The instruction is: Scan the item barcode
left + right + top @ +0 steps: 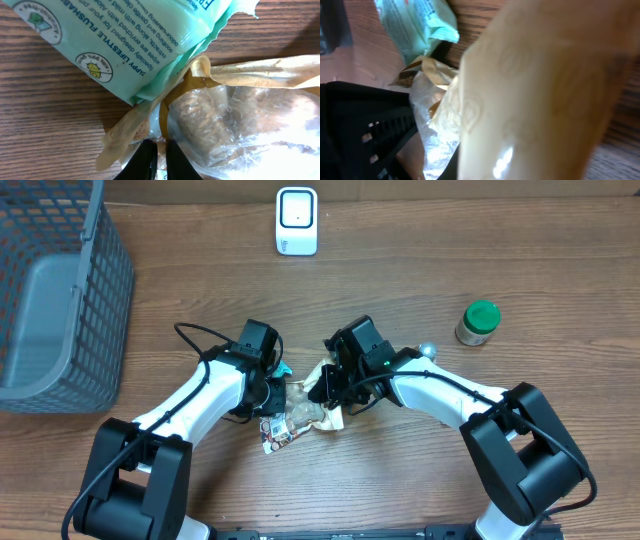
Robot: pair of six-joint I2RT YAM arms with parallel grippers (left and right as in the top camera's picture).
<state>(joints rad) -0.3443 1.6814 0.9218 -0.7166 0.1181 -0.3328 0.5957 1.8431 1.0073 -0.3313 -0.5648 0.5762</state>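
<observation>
A: Overhead first. Where's the item?

B: I see the snack bag (305,412) in the middle of the table (450,470), lying between my two arms. The left gripper (272,392) is on its left end and the right gripper (335,388) is on the tan flap at its right. The scanner (297,220) stands well apart, at the far edge.

A: Left wrist?

B: Its fingers (146,159) are nearly together, pinched on the bag's film, beside a teal wipes packet (140,45).

A: Right wrist?

B: The tan flap fills the lens, so I can't see the jaws there. They're together, and I judge them clamped on that flap.

A: So which step?

B: Securing the bag, I'd say. No barcode shows yet. Next I need to lift it, find the code, and turn that face toward the scanner without tearing the film between the two holds.
</observation>
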